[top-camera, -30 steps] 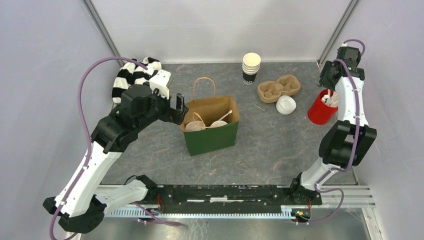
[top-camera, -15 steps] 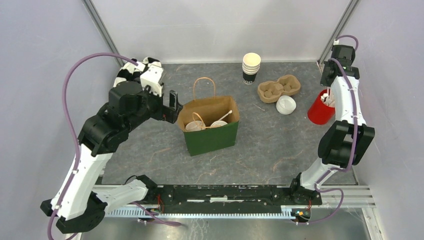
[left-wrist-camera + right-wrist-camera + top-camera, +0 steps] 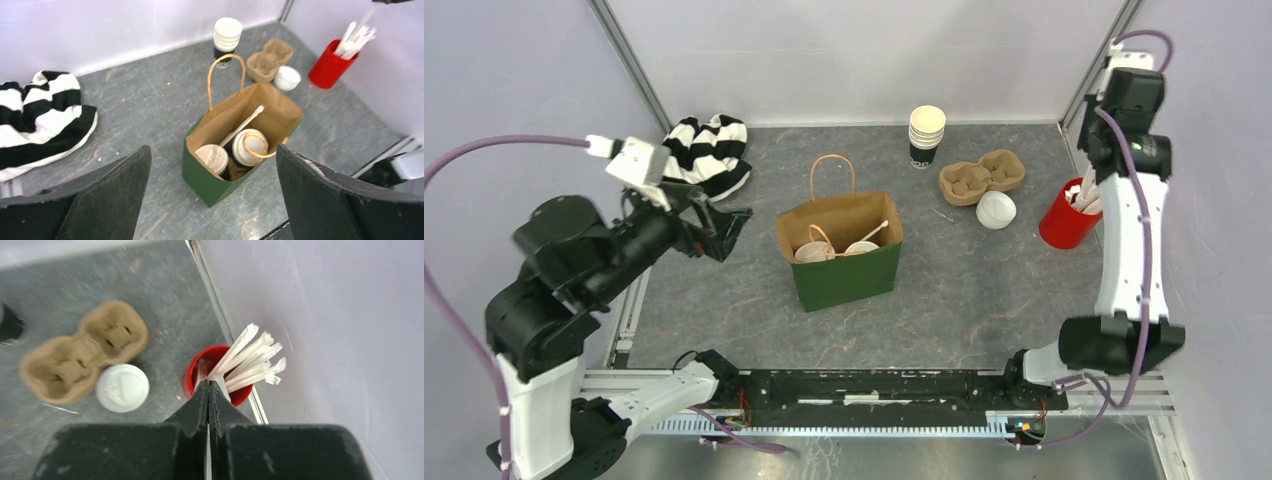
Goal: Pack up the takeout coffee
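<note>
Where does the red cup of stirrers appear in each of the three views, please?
Top external: red cup at far right, by the wall.
Left wrist: red cup upper right.
Right wrist: red cup at centre.
Shared landmark: loose white lid just left of it in every view.

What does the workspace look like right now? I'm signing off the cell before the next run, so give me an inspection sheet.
Surface: grey table, scuffed.
Job's things: two lidded cups in green bag, red cup of stirrers.
Clutter: striped cloth, cup stack, carrier, loose lid.
Grippers: left gripper open, empty; right gripper shut over red cup.
Cables: purple cables looped along both arms.
Surroundings: pale walls, nothing else seen.
</note>
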Controlling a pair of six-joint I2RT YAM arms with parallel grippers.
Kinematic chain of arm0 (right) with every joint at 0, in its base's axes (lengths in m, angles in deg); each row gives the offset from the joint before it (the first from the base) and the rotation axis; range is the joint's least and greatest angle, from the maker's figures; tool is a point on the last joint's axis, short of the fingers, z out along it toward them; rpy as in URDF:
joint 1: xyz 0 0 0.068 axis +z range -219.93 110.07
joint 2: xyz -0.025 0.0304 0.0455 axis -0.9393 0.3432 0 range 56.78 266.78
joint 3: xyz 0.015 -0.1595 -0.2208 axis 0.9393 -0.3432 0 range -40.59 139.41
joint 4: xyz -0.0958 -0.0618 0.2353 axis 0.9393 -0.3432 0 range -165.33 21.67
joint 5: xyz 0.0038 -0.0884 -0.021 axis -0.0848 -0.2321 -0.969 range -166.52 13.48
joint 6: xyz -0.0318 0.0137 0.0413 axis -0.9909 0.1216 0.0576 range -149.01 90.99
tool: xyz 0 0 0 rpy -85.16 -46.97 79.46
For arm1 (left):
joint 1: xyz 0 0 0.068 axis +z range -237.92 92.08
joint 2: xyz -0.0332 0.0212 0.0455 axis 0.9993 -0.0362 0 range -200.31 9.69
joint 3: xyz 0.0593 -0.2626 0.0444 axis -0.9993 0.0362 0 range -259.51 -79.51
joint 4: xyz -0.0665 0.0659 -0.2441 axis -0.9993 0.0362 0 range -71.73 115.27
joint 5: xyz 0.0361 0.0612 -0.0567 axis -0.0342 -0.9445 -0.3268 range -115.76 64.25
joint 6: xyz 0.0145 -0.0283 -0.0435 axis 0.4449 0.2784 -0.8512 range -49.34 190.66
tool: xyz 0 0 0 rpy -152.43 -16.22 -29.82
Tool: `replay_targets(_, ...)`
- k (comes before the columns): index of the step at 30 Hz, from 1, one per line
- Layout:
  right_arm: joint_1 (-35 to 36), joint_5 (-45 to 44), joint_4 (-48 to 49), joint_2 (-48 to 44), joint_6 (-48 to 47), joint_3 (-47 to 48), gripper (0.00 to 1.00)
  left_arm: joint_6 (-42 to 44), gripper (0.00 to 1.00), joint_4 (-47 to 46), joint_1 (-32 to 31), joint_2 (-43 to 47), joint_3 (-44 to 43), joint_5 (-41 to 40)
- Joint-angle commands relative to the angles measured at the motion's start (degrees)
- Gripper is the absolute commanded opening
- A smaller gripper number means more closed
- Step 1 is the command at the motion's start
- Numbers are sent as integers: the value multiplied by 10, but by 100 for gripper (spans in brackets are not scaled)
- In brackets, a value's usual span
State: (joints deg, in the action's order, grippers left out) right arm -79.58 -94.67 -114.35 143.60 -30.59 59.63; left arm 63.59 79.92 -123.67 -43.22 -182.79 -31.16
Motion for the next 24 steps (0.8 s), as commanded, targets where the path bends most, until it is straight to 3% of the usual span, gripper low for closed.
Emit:
replay_targets(1,-1,108,-15,-110,14,62,0,-59,100,0,-1,19,-34,41)
replay_targets(8,-1,510,63,-205,116,24,0,-135,100,0,-1,39,-36,77)
replay_targets(12,-1,667,152,-253,220,-32,0,-180,100,1,-1,60,-13,77)
replay_targets(17,7,780,234,-283,327,-62,0,-215,100,-4,-1,92,15,76)
replay_targets(24,69,774,197,-274,321,-72,0,-230,100,-9,-1,107,32,78)
